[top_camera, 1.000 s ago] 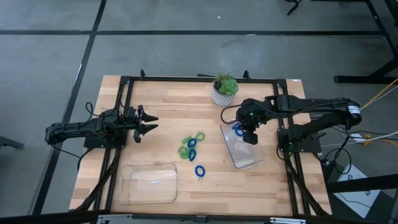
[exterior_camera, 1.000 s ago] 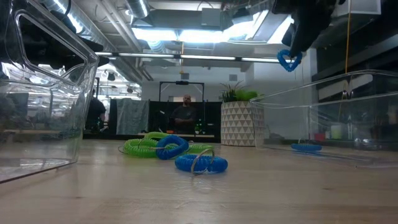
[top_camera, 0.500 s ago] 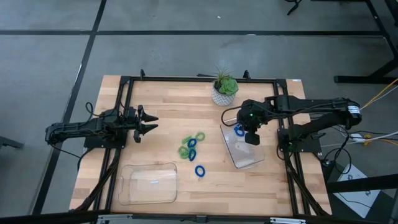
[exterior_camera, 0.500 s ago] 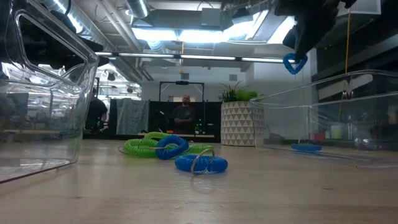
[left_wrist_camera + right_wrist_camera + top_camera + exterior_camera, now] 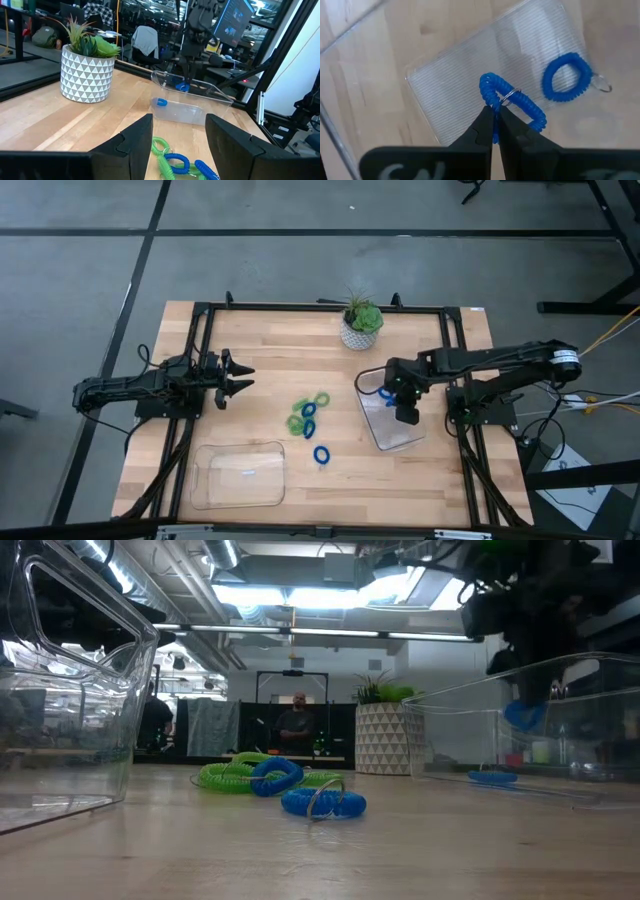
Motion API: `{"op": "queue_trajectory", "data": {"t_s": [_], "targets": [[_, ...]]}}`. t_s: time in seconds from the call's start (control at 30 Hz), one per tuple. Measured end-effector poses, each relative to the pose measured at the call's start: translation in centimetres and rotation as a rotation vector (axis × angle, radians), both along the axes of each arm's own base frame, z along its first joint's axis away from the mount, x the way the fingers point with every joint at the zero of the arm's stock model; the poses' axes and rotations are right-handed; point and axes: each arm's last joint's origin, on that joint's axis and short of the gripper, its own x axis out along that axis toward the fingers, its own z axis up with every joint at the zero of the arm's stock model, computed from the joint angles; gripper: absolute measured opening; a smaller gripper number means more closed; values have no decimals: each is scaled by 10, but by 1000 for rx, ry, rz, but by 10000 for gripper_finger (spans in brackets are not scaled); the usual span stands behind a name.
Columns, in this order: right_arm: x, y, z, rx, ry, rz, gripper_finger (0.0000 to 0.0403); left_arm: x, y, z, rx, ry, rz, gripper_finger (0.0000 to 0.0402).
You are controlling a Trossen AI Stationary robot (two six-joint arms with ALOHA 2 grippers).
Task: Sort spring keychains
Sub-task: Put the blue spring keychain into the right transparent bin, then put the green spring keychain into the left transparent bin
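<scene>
Right gripper (image 5: 493, 131) hangs inside the clear tray (image 5: 400, 438) on its side of the tabletop (image 5: 260, 350), fingers pinched tight on a blue keychain (image 5: 511, 102) — held at one edge of the coil so the rest of the loop dangles free past the fingertips. Likely reason: gripped by the rim, it should fall straight to the tray floor when released. A second blue keychain (image 5: 567, 78) already lies flat on the tray bottom, just beyond the fingers and apart from the held one; this looks like the blue bin.

Held loop: bright blue plastic coil, pulled into a slack oval, with a thin metal ring clipped on near the pinch.

Left gripper (image 5: 238, 377) waits over bare tabletop, fingers partly open, holding nothing. Ahead of them sits the unsorted cluster (image 5: 308, 416) — green and blue loops tangled together — with one blue loop (image 5: 321, 454) apart from it. An empty tray (image 5: 238, 476) lies near the front edge.
</scene>
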Motion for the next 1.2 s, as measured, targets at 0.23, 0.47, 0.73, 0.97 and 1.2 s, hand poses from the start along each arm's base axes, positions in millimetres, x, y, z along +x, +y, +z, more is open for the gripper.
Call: {"op": "queue_trajectory", "data": {"t_s": [0.23, 0.47, 0.73, 0.97, 1.2], "targets": [[1, 0, -1, 7, -18, 8, 16, 0, 0, 0, 0, 0, 0, 178], [3, 0, 0, 4, -38, 12, 19, 0, 0, 0, 0, 0, 0, 178], [3, 0, 0, -4, -41, 31, 97, 0, 0, 0, 0, 0, 0, 178], [3, 0, 0, -4, -42, 32, 174, 0, 0, 0, 0, 0, 0, 178], [10, 0, 3, -4, -126, 34, 194, 0, 0, 0, 0, 0, 0, 178]]}}
